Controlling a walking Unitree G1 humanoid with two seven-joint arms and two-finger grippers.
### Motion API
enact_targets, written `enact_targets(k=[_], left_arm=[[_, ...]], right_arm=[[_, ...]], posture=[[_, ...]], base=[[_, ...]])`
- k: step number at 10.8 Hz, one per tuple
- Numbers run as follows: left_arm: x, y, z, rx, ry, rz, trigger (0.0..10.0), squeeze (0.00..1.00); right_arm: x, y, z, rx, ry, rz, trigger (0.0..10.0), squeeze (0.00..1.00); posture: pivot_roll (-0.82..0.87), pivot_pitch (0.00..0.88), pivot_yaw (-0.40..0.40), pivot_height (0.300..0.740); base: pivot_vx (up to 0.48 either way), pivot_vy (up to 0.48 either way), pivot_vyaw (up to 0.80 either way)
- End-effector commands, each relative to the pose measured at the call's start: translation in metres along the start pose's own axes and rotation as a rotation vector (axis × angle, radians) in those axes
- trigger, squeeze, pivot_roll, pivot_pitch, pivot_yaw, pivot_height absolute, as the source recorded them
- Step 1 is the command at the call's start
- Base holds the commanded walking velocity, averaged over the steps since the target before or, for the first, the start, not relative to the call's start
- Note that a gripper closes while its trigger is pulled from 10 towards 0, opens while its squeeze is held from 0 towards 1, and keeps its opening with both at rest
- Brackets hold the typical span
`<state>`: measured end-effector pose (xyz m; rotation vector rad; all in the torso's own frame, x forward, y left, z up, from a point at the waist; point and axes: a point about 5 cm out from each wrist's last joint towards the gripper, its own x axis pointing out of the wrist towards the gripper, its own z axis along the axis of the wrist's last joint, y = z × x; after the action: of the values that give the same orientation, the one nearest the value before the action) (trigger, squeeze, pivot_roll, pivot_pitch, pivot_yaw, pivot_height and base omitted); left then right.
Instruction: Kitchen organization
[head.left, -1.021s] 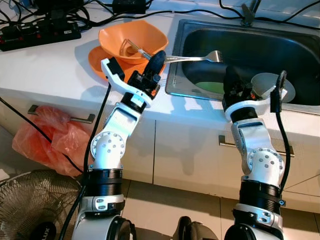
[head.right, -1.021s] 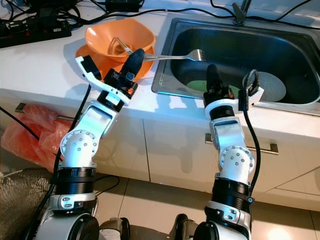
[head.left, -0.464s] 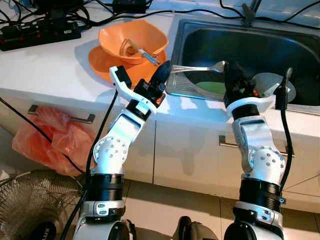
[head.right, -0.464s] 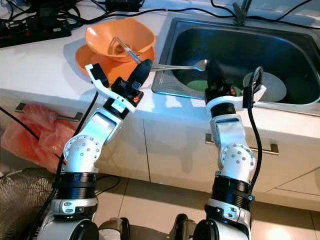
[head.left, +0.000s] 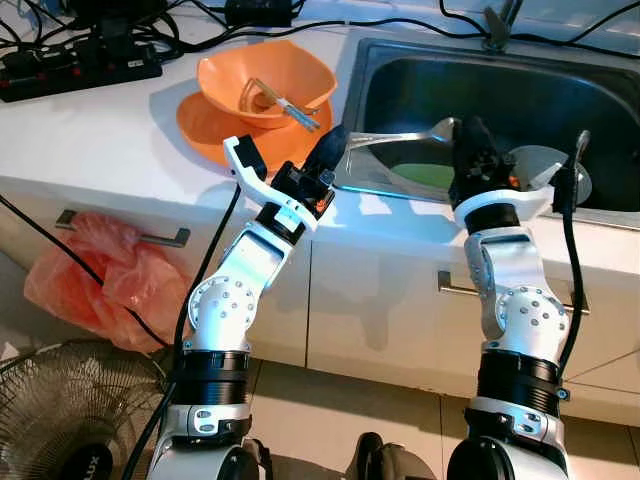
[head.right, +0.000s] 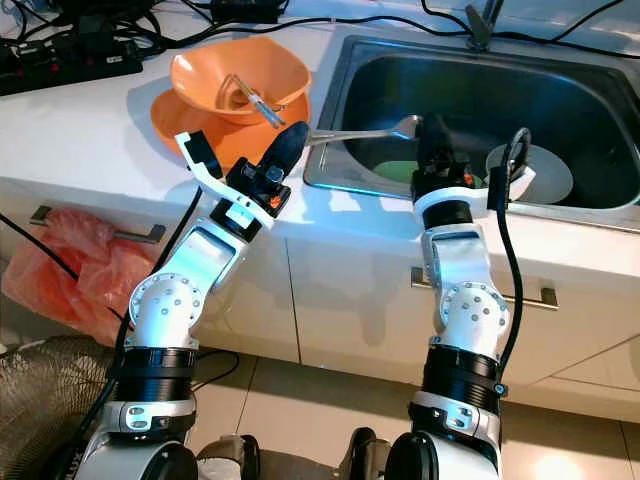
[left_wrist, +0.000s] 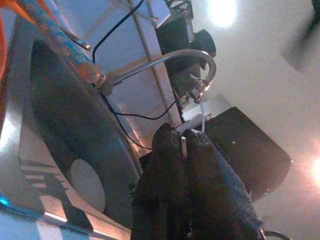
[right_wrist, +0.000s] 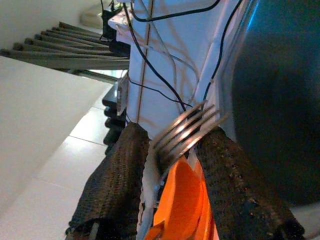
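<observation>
One fork (head.left: 400, 136) hangs level over the near-left corner of the steel sink (head.left: 560, 75), its handle clamped at the left gripper (head.left: 336, 143), whose two black fingers are pressed tight together on the thin metal in the left wrist view. The tines point toward the right gripper (head.left: 468, 135), which is held above the sink with its fingers spread apart; in the right wrist view the fork's prongs (right_wrist: 187, 131) lie in the gap between those two fingers (right_wrist: 235, 185), and whether they touch the metal I cannot tell.

Below the fork, on the sink floor, lies something green (head.left: 420, 176), and further right a round pale plate (head.left: 535, 165). A curved tap (left_wrist: 170, 60) rises behind the basin.

On the white counter (head.left: 90, 130) left of the sink, an orange bowl (head.left: 265, 75) sits on an orange plate (head.left: 205, 125), with a utensil (head.left: 275, 98) resting inside the bowl. A black power strip (head.left: 75, 65) and cables lie at the back of the counter. Under the counter, a red plastic bag (head.left: 95, 275) hangs by a cabinet handle (head.left: 130, 232), and a floor fan (head.left: 70, 410) stands beneath it.
</observation>
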<state>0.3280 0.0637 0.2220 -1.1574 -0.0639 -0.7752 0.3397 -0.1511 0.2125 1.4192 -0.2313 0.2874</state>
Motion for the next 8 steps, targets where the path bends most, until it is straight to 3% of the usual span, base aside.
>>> enact_targets(k=[1, 3, 8], left_arm=[[0.0082, -0.014, -0.0223, -0.145, -0.025, -0.063, 10.0, 0.0], [0.0086, -0.0142, -0.0186, -0.177, -0.053, -0.073, 10.0, 0.0], [0.0074, -0.0113, -0.0259, -0.159, 0.007, -0.052, 10.0, 0.0]], right_arm=[[0.0047, 0.0084, -0.0073, 0.033, 0.012, 0.038, 10.0, 0.0], [0.005, 0.0087, -0.01, 0.036, 0.024, 0.043, 10.0, 0.0], [0.0073, 0.0099, -0.0037, 0.05, -0.013, 0.046, 10.0, 0.0]], posture=[[0.14, 0.144, -0.003, 0.74], [0.14, 0.145, -0.004, 0.74], [0.14, 0.149, 0.0, 0.74]], base=[[0.0, 0.0, 0.0], [0.0, 0.0, 0.0], [0.0, 0.0, 0.0]])
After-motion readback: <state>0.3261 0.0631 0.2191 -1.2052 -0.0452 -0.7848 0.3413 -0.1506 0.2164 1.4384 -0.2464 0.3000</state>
